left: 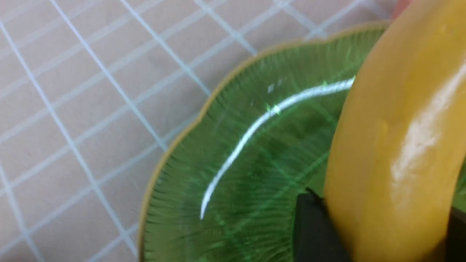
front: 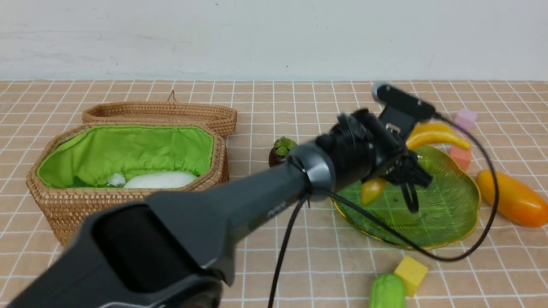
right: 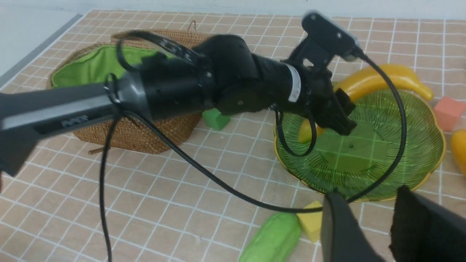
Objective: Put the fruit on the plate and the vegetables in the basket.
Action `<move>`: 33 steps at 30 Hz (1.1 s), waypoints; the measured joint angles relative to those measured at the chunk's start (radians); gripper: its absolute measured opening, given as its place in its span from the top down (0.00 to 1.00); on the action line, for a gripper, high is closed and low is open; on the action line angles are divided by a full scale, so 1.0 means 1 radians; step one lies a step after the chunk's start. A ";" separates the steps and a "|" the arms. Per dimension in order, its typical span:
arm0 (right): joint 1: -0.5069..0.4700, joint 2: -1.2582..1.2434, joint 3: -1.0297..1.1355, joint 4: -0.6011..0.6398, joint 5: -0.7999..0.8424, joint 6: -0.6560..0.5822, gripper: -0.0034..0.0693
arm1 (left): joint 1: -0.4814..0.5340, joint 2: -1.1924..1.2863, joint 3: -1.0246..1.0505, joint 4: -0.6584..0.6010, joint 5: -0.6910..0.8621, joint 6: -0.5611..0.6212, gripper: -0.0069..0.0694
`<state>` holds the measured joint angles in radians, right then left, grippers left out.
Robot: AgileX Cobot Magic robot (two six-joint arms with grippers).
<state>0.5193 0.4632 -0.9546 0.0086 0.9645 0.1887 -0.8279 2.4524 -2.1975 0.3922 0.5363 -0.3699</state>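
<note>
The banana [front: 434, 136], in the front view, lies just behind my left gripper [front: 409, 194], over the plate [front: 449, 214] between my fingers. In the left wrist view it [left: 397, 145] sits between my two fingers [left: 313, 229], but I cannot tell whether they press it. In the right wrist view my right gripper [right: 378, 233] has its fingers apart and holds nothing, with the plate [right: 418, 153] just ahead.
</note>
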 joint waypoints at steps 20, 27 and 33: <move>0.000 0.008 0.000 0.019 0.069 0.029 0.63 | 0.009 -0.436 -0.015 -0.053 0.674 0.056 0.61; 0.000 0.072 0.000 0.076 0.073 0.029 0.63 | 0.026 -0.476 -0.017 -0.004 0.710 0.190 0.93; 0.001 0.100 0.000 0.123 0.074 0.026 0.63 | 0.215 -0.408 -0.017 -0.368 0.710 0.461 0.93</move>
<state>0.5200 0.5634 -0.9546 0.1316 1.0383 0.2145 -0.6130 2.0449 -2.2141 0.0240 1.2464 0.0913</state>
